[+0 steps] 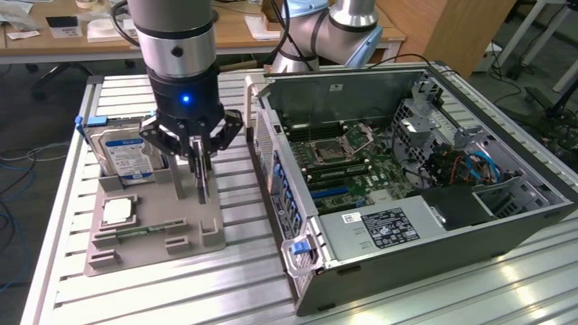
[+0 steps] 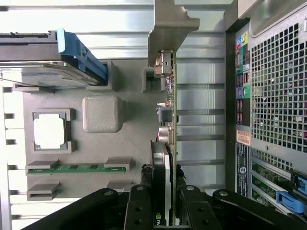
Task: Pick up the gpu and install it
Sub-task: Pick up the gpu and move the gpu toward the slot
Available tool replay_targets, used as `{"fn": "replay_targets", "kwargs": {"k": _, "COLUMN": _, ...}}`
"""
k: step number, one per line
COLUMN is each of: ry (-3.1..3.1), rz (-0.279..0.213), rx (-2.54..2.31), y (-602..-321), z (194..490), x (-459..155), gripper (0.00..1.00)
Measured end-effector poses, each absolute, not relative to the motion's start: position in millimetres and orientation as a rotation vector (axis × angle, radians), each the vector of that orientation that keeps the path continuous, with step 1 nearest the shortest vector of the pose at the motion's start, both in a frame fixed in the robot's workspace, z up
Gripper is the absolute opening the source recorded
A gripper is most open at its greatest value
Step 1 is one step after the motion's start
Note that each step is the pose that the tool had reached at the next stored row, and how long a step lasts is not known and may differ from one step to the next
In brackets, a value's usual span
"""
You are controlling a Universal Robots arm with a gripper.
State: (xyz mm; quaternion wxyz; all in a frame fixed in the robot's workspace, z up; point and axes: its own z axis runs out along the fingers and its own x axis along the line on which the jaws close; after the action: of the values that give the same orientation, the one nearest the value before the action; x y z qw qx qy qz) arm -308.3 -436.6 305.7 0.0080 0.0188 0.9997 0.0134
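Note:
The gpu (image 1: 203,181) is a thin dark card standing on edge, hanging down from my gripper (image 1: 199,157) over the grey parts holder (image 1: 185,215). In the wrist view the gpu (image 2: 169,115) is seen edge-on, its silver bracket (image 2: 169,26) at the far end. My gripper (image 2: 166,211) is shut on the card's near end, with one black finger (image 2: 139,206) on each side. I cannot tell whether its lower edge still touches the holder. The open computer case (image 1: 505,223) lies just to the exterior view's right of the card, with the motherboard (image 1: 348,159) exposed.
On the holder stand a hard drive (image 1: 126,152) with a blue-white label, a square silver processor chip (image 1: 118,211) and a green memory stick (image 2: 76,167). The case's rear wall (image 2: 268,96) runs close beside the card. A second robot arm base (image 1: 316,34) stands behind the case.

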Motion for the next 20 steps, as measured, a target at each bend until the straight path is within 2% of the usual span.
{"fn": "replay_targets", "kwargs": {"k": 20, "ry": 3.125, "rz": 0.046, "rx": 0.059, "y": -436.7, "z": 321.9, "x": -308.3, "gripper": 0.28}}
